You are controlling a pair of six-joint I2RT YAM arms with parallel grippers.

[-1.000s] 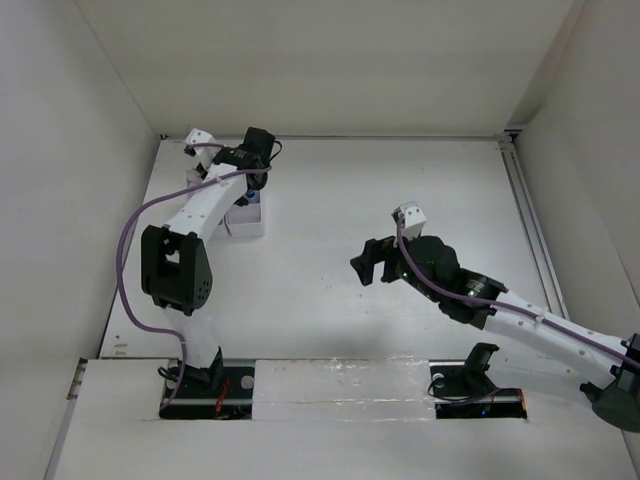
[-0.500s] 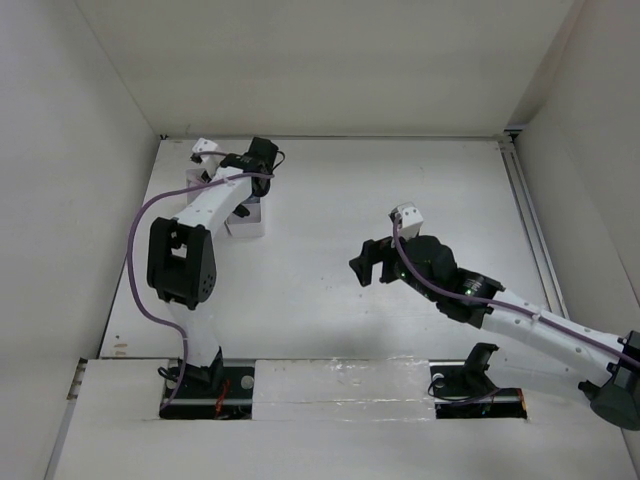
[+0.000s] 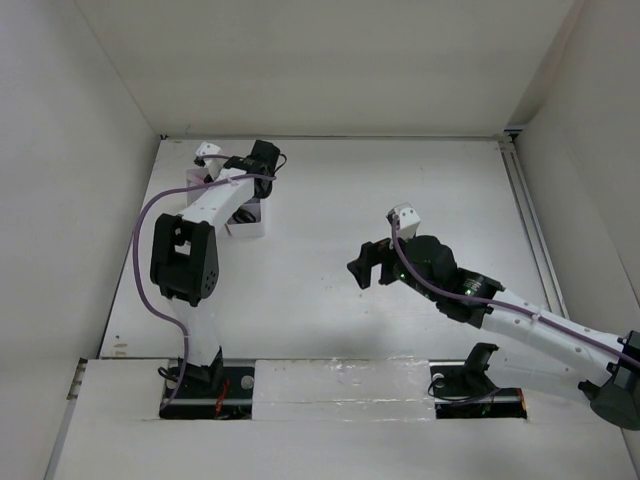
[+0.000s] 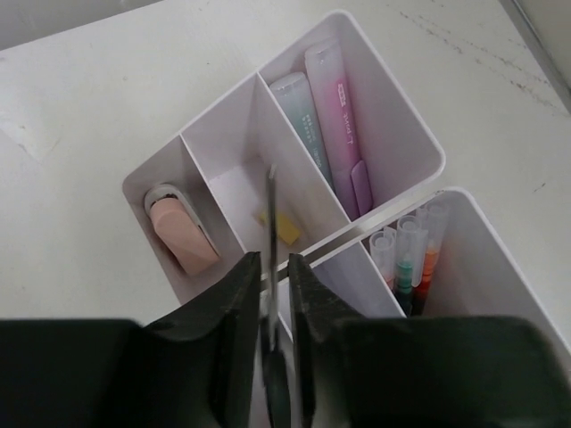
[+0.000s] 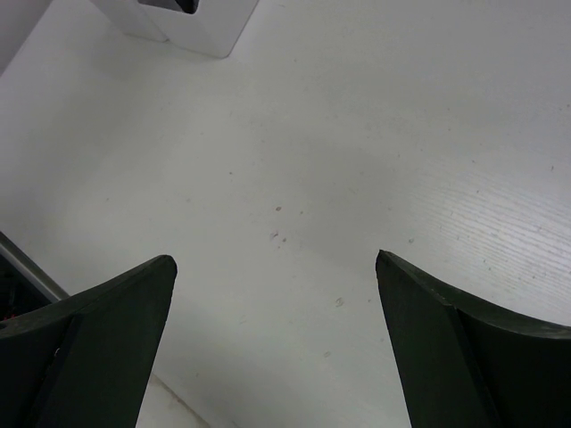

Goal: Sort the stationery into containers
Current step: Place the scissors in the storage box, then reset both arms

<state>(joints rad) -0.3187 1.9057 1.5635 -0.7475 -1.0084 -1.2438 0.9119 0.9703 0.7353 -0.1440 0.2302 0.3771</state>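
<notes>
The white organiser tray (image 4: 393,98) fills the left wrist view. It holds a pink eraser (image 4: 183,236), a small yellow piece (image 4: 285,229), a green highlighter (image 4: 302,116), a pink highlighter (image 4: 339,116) and several pens (image 4: 410,259) in separate compartments. My left gripper (image 4: 274,267) is shut on the scissors (image 4: 271,209), blade pointing up over the middle compartment's divider. In the top view the left gripper (image 3: 260,163) hangs over the tray (image 3: 246,224) at the back left. My right gripper (image 3: 362,268) is open and empty above bare table, as the right wrist view (image 5: 277,276) shows.
White walls enclose the table on the left, back and right. The tray's corner (image 5: 192,22) shows at the top of the right wrist view. A rail (image 3: 527,220) runs along the table's right edge.
My left arm has folded closer over the tray and its gripper has come down lower. The right arm has barely moved.
</notes>
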